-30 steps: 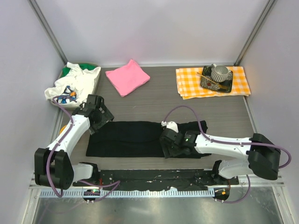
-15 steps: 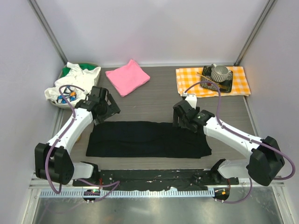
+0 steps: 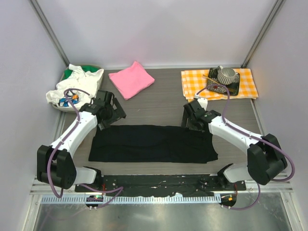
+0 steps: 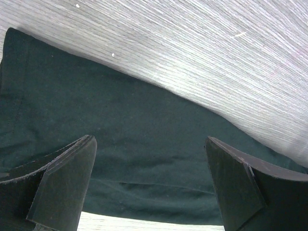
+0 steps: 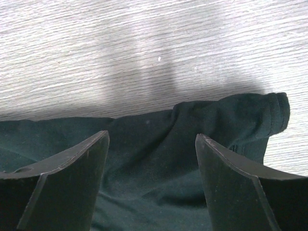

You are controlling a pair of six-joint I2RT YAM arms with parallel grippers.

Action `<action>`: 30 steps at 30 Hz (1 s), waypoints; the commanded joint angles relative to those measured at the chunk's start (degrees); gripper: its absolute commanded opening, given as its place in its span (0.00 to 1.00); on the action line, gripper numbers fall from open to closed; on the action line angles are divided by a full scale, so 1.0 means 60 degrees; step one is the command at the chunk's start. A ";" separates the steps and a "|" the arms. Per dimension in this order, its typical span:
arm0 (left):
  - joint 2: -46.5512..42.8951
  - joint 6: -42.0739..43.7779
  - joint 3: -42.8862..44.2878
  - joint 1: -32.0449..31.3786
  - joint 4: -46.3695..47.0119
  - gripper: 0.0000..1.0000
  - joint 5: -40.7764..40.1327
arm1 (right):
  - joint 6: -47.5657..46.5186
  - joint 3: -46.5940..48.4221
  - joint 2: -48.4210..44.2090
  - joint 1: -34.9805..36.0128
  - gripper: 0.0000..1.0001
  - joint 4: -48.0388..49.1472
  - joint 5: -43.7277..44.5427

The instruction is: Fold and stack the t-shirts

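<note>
My right gripper (image 3: 191, 119) has swung to the far edge of the black t-shirt (image 3: 151, 143), level with my left gripper (image 3: 109, 114), the 2 spread empty, ready to fold.

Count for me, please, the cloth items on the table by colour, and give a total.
Black t-shirt: 1
Pink t-shirt: 1
White crumpled garment: 1
Orange-and-white checked cloth: 1
Total: 4
The green patch under the white one is not counted, because I cannot tell what it is.
</note>
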 commanded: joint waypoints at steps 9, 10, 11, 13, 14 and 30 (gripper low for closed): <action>0.0263 0.0005 -0.0090 -0.0059 0.0435 1.00 -0.0076 | -0.0189 -0.0719 0.1752 -0.1214 0.79 0.1976 -0.0485; 0.0321 0.0049 -0.0047 -0.0059 0.0420 1.00 -0.0178 | -0.0262 -0.0734 0.1901 -0.1374 0.79 0.2253 -0.0514; 0.0322 0.0049 -0.0032 -0.0059 0.0391 1.00 -0.0222 | -0.0292 -0.0719 0.2047 -0.1463 0.79 0.2401 -0.0544; 0.0380 0.0078 0.0070 -0.0059 0.0362 1.00 -0.0354 | -0.0307 -0.0632 0.2516 -0.1624 0.78 0.2739 -0.0544; 0.0380 0.0107 0.0115 -0.0059 0.0303 1.00 -0.0383 | -0.0249 -0.0573 0.2663 -0.1654 0.78 0.2812 -0.0544; -0.1626 -0.0786 -0.1261 -0.0336 0.0391 1.00 -0.0779 | -0.0863 0.5614 0.7568 -0.1596 0.77 0.2903 -0.1436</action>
